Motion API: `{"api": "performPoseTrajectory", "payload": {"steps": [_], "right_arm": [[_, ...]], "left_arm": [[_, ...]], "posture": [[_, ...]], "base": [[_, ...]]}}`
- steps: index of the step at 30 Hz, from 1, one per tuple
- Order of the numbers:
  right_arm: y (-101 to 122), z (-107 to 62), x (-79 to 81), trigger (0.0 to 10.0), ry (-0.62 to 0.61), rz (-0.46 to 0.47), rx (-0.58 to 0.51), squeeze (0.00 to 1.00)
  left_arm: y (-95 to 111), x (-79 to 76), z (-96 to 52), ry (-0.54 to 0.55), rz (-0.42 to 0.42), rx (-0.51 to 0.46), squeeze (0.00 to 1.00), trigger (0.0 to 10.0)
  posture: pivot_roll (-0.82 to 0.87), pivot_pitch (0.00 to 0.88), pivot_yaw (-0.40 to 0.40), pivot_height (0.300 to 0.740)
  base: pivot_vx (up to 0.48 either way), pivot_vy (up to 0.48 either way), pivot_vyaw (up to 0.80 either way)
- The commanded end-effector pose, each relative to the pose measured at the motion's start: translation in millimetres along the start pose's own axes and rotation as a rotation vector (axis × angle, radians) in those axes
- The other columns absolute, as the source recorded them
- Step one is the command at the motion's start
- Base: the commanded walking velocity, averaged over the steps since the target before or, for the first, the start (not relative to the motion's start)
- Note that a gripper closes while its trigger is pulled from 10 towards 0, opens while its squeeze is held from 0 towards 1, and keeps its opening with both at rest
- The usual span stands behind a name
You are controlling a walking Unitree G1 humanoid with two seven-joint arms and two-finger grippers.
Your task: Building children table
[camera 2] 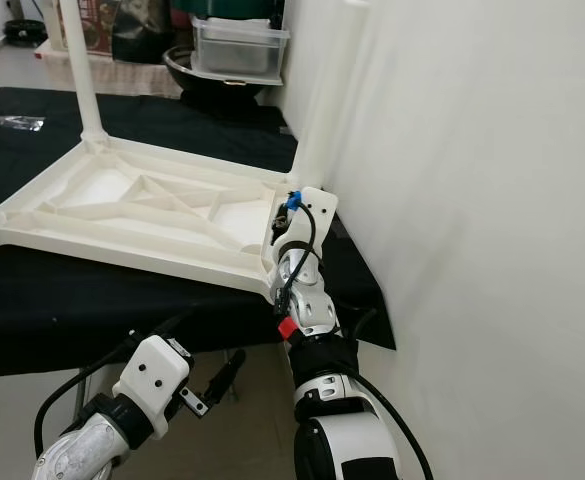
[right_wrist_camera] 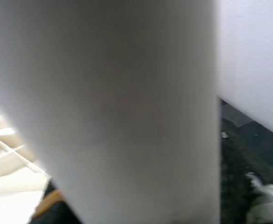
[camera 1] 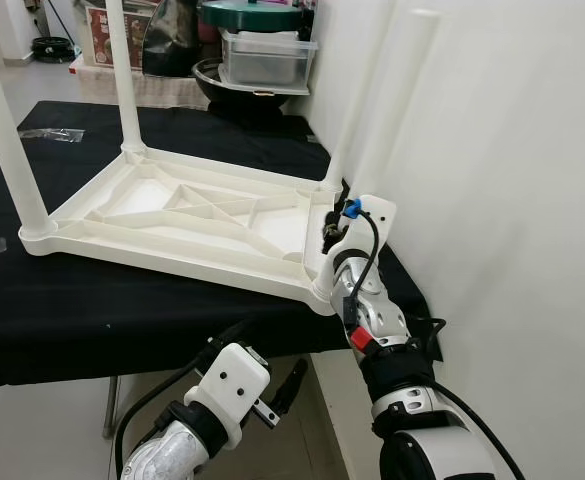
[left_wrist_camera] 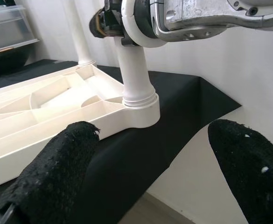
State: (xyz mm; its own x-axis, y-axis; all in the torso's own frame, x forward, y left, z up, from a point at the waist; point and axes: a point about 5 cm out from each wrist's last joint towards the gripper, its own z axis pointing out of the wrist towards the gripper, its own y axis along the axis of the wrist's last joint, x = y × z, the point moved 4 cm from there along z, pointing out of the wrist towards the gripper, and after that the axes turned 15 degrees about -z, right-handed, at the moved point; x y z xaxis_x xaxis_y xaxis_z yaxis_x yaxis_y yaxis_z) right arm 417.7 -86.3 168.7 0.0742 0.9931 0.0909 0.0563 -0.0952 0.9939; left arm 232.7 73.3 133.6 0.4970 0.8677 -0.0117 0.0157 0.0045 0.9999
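- Upside down on a black-draped table point(camera 1: 92, 330) lies the white plastic tabletop point(camera 1: 182, 222), filling the middle and left of the left eye view, its ribbed underside facing up.
- Three white legs rise from its corners: one at the far left edge point(camera 1: 7, 140), one at the upper left point(camera 1: 124, 75), and one at the far right corner beside the white wall point(camera 1: 357, 125).
- A fourth leg point(left_wrist_camera: 135, 77) stands in the near right corner socket point(left_wrist_camera: 141, 103); the left wrist view shows it upright, its flared collar seated on the socket rim.
- The right gripper point(camera 1: 330, 232), right of centre in the left eye view, sits at this near right leg just above the socket. The right wrist view has a blurred white cylinder pressed very close to the lens, and the fingers appear clamped around the leg, though the contact itself is hidden.
- The left gripper point(camera 1: 282, 392) hangs low at the bottom centre, a little above the table edge and in front of it, touching nothing; its two black fingers point(left_wrist_camera: 57, 177) stand wide apart in the left wrist view, pointing at the socket corner.
- At the top of the frame, behind the table, sit a clear storage box point(camera 1: 267, 58) with a green lid point(camera 1: 252, 14) and a dark bowl point(camera 1: 222, 85).
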Motion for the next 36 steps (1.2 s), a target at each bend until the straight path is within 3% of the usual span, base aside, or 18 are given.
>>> {"api": "performPoseTrajectory", "payload": {"steps": [1,3,4,5,6,8,10,11,12,13,17,19,24,25,26,27,30,36], "right_arm": [[-8,-8.9,30.0,10.0,0.062,0.078,0.025,1.00],[-1,-8.1,34.8,10.0,0.106,0.080,-0.011,1.00],[12,-7.9,41.9,10.0,0.218,0.102,-0.063,0.00],[12,-7.9,41.9,10.0,0.218,0.102,-0.063,0.00],[22,-10.7,50.0,10.0,0.342,0.113,-0.101,0.00],[22,-10.7,50.0,10.0,0.342,0.113,-0.101,0.00],[32,-30.6,60.4,10.0,0.767,0.121,-0.161,0.00],[32,-30.6,60.4,10.0,0.767,0.121,-0.161,0.00],[32,-41.4,61.0,10.0,0.915,0.115,-0.166,0.00],[32,-41.4,61.0,10.0,0.915,0.115,-0.166,0.00],[22,-66.3,60.5,10.0,1.284,0.002,-0.120,0.00],[23,-69.1,63.1,10.0,1.353,-0.016,-0.112,0.00],[23,-67.1,70.5,10.0,1.388,-0.090,-0.128,0.00],[21,-63.6,74.3,1.1,1.373,-0.148,-0.138,0.00],[13,-46.9,81.6,0.0,1.226,-0.246,-0.116,0.00],[13,-36.2,81.7,0.0,1.118,-0.247,-0.104,0.00],[14,-30.8,80.2,0.0,1.061,-0.236,-0.092,0.00],[12,-1.5,48.9,0.0,0.672,-0.219,-0.028,0.00]], "left_arm": [[-3,-0.9,0.8,-0.005,-0.001,0.009,0.00,10.0],[-3,-0.6,1.0,-0.004,-0.001,0.009,0.00,10.0],[-2,-0.7,1.2,-0.004,-0.003,0.008,0.00,10.0],[-2,-0.7,1.2,-0.004,-0.003,0.008,0.00,10.0],[-2,-0.9,1.3,-0.004,-0.004,0.007,0.00,10.0],[-2,-0.9,1.3,-0.004,-0.004,0.007,0.00,10.0],[-2,-1.2,1.5,-0.007,-0.006,0.007,0.00,10.0],[-2,-1.2,1.5,-0.007,-0.006,0.007,0.00,10.0],[-2,-1.4,1.7,-0.008,-0.007,0.007,0.00,10.0],[-2,-1.4,1.7,-0.008,-0.007,0.007,0.00,10.0],[-3,-5.4,2.4,-0.030,-0.021,0.012,0.00,10.0],[-3,-6.2,2.6,-0.034,-0.024,0.012,0.00,10.0],[-3,-6.3,2.4,-0.036,-0.021,0.013,0.00,10.0],[-3,-5.5,2.3,-0.033,-0.020,0.012,0.00,10.0],[-2,-3.8,1.7,-0.027,-0.016,0.011,0.00,10.0],[-2,-3.6,1.5,-0.025,-0.015,0.011,0.00,10.0],[-3,-3.5,1.3,-0.025,-0.014,0.011,0.00,10.0],[-3,-3.6,1.5,-0.024,-0.013,0.011,0.00,10.0]], "posture": [[0.14,0.000,-0.153,0.740],[0.14,0.000,-0.154,0.740],[0.13,0.000,-0.151,0.740],[0.13,0.000,-0.151,0.740],[0.13,0.000,-0.151,0.740],[0.13,0.000,-0.151,0.740],[0.13,0.000,-0.149,0.740],[0.13,0.000,-0.149,0.740],[0.13,0.000,-0.150,0.740],[0.13,0.000,-0.150,0.740],[0.13,0.000,-0.149,0.740],[0.14,0.000,-0.156,0.740],[0.14,0.000,-0.160,0.740],[0.15,0.000,-0.163,0.740],[0.15,0.000,-0.163,0.740],[0.15,0.000,-0.163,0.740],[0.15,0.000,-0.163,0.740],[0.14,0.000,-0.157,0.740]], "base": [[0.000,0.000,0.00],[0.000,0.000,0.00],[0.000,0.000,0.00],[0.000,0.000,0.00],[0.000,0.000,0.00],[0.000,0.000,0.00],[0.000,0.000,0.00],[0.000,0.000,0.00],[0.000,0.000,0.00],[0.000,0.000,0.00],[0.000,0.000,0.00],[0.000,0.000,0.00],[0.000,0.000,0.00],[0.000,0.000,0.00],[0.000,0.000,0.00],[0.000,0.000,0.00],[0.000,0.000,0.00],[0.000,0.000,0.00]]}}
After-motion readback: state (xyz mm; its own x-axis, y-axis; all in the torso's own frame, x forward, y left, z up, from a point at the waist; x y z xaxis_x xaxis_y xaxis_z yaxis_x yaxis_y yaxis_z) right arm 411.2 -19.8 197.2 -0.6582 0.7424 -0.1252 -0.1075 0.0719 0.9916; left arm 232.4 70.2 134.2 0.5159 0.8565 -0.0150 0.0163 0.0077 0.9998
